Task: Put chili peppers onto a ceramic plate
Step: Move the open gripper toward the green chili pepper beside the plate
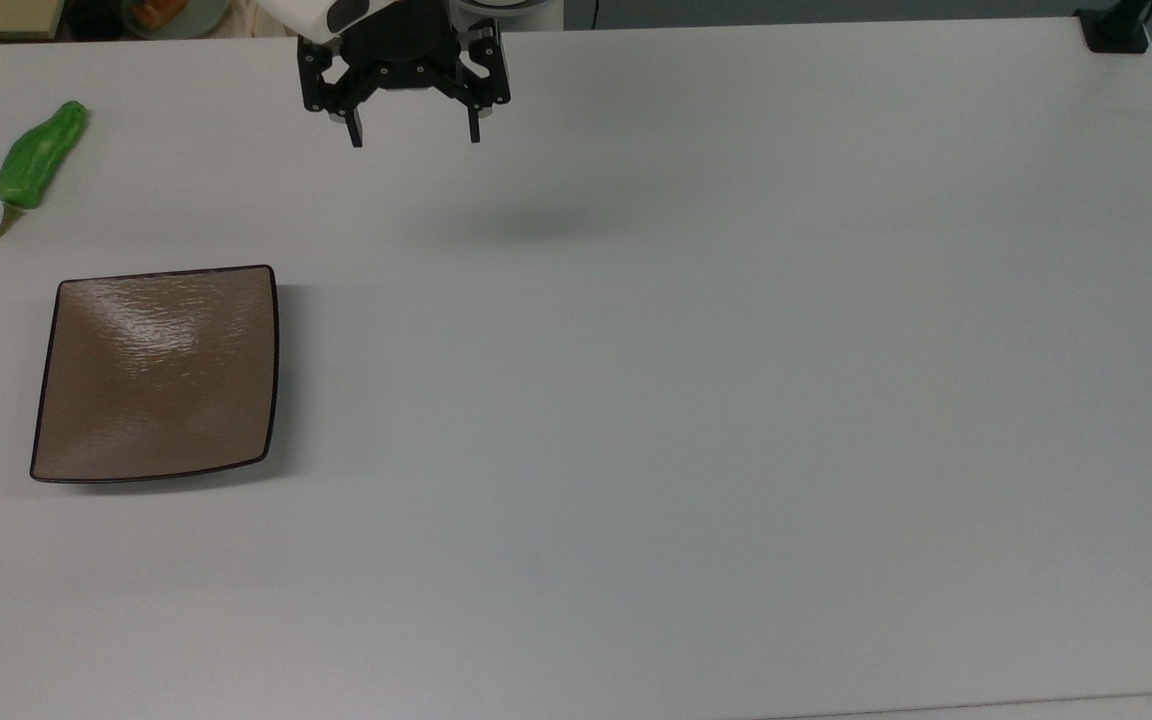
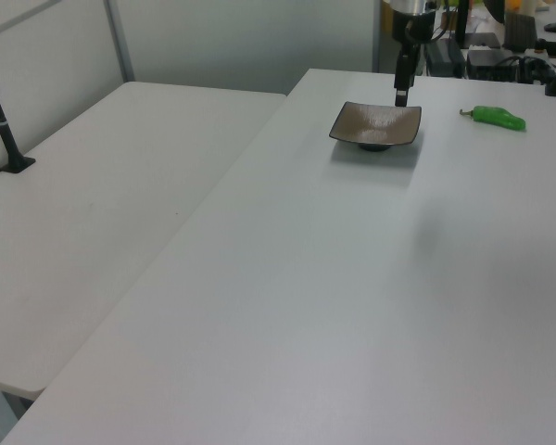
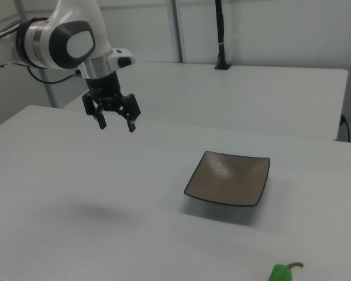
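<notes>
While gripper point(image 1: 414, 135) hangs jaws apart, chili pepper point(image 1: 37, 160) lies well apart, beside plate point(image 1: 161, 372).

A: Even, bright overhead light; the white table point(image 1: 696, 400) looks flat, slightly darker toward the top view's lower corners.

B: Glare?

A: Pale sheen on the ceramic plate point(image 1: 156, 372). Soft shadows sit beside it and under the gripper point(image 1: 415, 133), upper centre. Mild graininess everywhere.

Glossy, rippled glaze on the brown ceramic plate point(image 1: 156, 375) — the green chili pepper point(image 1: 39, 158) is smooth and shiny — the white table point(image 1: 736, 400) looks matt.
</notes>
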